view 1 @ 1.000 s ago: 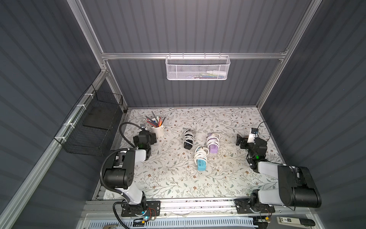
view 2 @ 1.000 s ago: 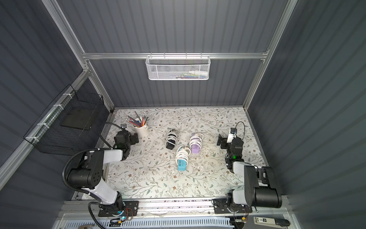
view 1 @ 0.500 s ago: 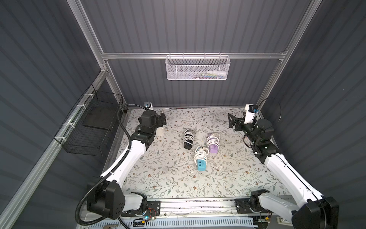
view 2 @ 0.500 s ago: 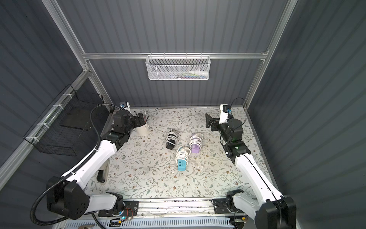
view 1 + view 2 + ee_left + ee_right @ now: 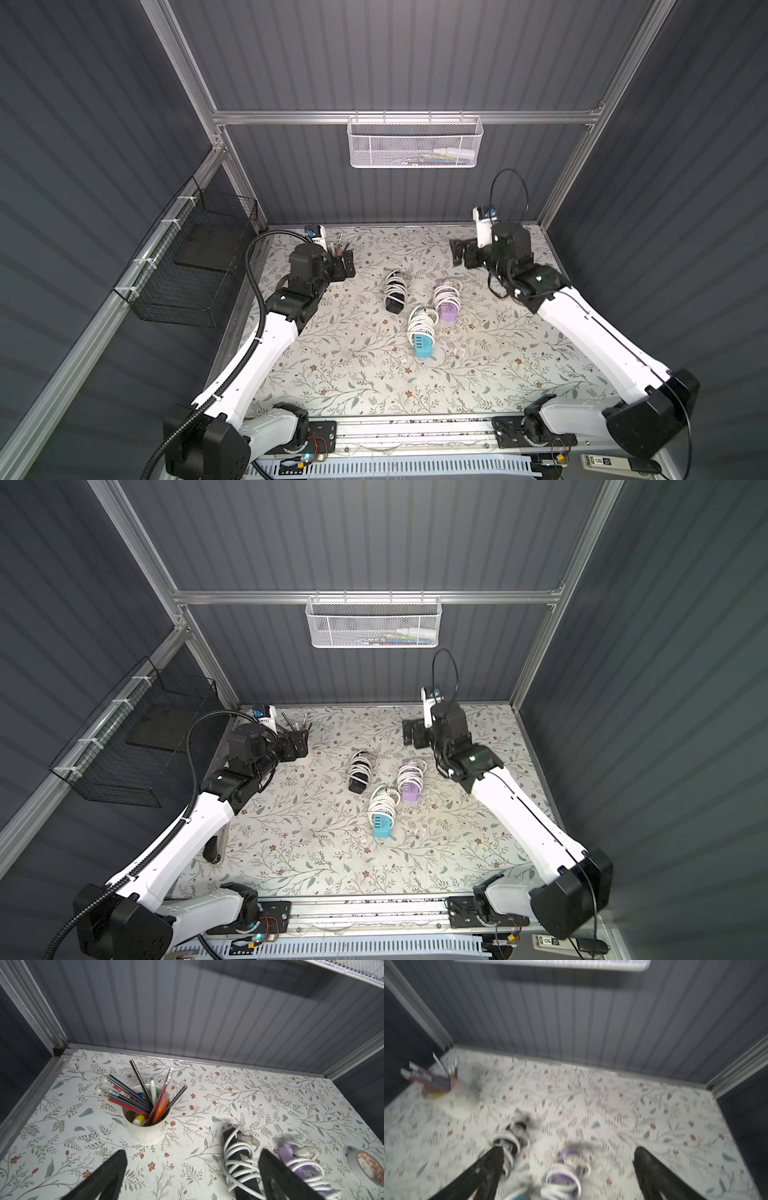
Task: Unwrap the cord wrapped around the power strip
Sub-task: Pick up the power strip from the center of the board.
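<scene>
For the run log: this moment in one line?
left gripper open | right gripper open | black power strip, purple power strip, blue power strip: wrapped, untouched

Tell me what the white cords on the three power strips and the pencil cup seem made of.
White cords: smooth rubbery plastic sheath, slight sheen, holding springy loops around the black power strip, purple power strip and blue power strip. Pencil cup: matte off-white, thin rim and a side lug suggest painted metal; ceramic is possible.

Left tool (image 5: pixel 192 1154) and right tool (image 5: pixel 569 1150) gape empty.
</scene>
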{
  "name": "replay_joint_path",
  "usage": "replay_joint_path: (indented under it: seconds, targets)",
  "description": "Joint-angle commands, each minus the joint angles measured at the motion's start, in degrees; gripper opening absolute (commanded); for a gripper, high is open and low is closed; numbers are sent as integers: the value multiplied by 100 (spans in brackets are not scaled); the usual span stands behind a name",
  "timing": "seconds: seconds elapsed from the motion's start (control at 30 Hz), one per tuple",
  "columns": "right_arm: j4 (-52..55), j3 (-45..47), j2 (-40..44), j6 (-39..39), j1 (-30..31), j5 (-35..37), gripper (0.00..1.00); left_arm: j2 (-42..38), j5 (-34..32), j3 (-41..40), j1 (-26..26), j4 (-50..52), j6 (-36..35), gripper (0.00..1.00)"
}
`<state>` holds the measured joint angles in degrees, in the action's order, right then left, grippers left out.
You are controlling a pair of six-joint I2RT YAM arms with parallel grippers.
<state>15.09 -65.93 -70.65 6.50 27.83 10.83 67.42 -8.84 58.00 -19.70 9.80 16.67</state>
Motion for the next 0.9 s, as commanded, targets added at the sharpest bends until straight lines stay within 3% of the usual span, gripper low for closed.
replay_joint_path:
  seconds: [0.0, 0.07, 0.2, 0.37, 0.47, 0.57, 0.7, 0.87]
  targets:
    - [-936, 616, 537, 213, -80, -474, 99, 224, 711, -3, -5, 156, 249, 100]
    - [-787, 482, 461, 181, -91, -625, 99, 540, 1374, 172, -12, 189, 132, 100]
    - [57, -10, 104, 293, -77, -389, 99, 1085, 1423, 320, -87, 457, 556, 100]
    - [278, 149, 265, 431, -78, -425, 99, 1043, -7, 25, -1441, 795, 659, 100]
    - [214, 283, 411, 394, -88, -451, 99, 812, 307, -462, -1567, 730, 1563, 100]
    - [227, 284, 443, 402, -85, -463, 99, 513, 813, -1101, -1665, 264, 2398, 100]
    - [202, 323, 436, 461, -85, -463, 99, 260, 871, -1650, -1767, -61, 2897, 100]
    - [22, 490, 439, 579, -85, -601, 99, 285, 1148, -2383, -1774, -1805, 3378, 96]
